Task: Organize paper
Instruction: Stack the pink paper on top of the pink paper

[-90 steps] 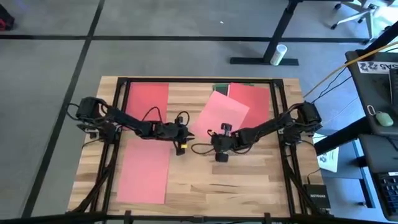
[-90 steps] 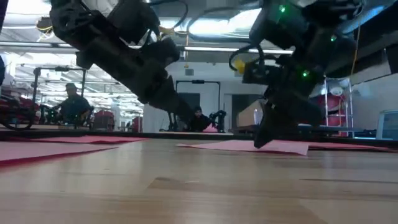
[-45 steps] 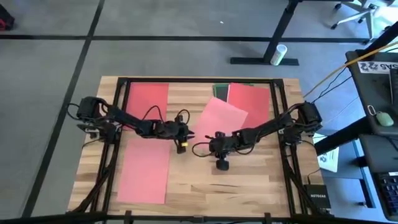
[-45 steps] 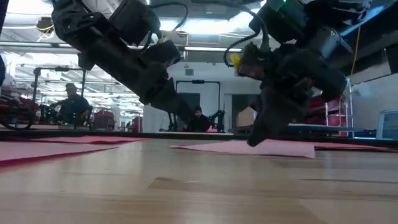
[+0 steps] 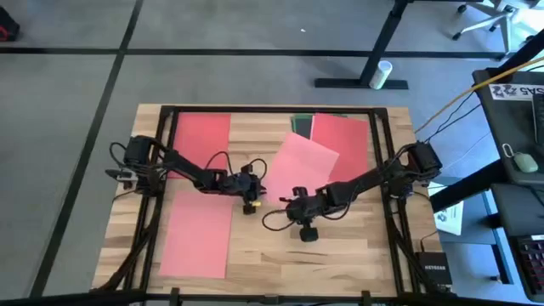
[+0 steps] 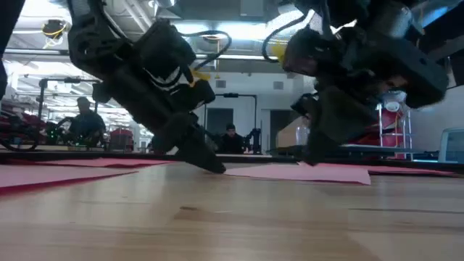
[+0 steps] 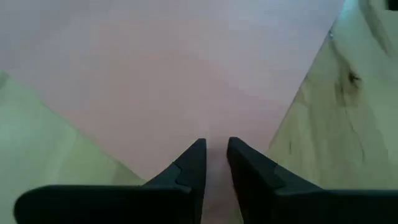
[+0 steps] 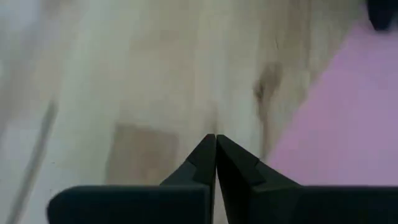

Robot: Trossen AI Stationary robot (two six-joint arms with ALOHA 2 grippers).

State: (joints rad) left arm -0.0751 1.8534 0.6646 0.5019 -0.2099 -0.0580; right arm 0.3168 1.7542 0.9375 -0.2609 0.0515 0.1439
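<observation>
A pink sheet of paper lies flat and askew on the wooden table, its far right corner over a red sheet that covers a green one. Two more red sheets lie at the left, one far and one near. My left gripper is down at the pink sheet's left corner, its fingers a narrow gap apart. My right gripper is shut over bare wood just off the pink sheet's near edge; I cannot tell whether it touches the table. My left gripper has its fingertips down on the pink sheet close to its left corner, the sheet showing in the gap between them. The fingers come slanting down from the table's left. The sheet stays flat on the table.
A black frame runs around the tabletop, along its far edge and both sides. Bare wood lies open at the near right. Beyond the table's far edge a person sits in the room.
My right gripper has drawn off the pink sheet toward the table's near edge and now stands over bare wood. My left gripper has gone down and to the right, onto the pink sheet's left corner. The pink sheet has shifted and turned slightly on the table.
</observation>
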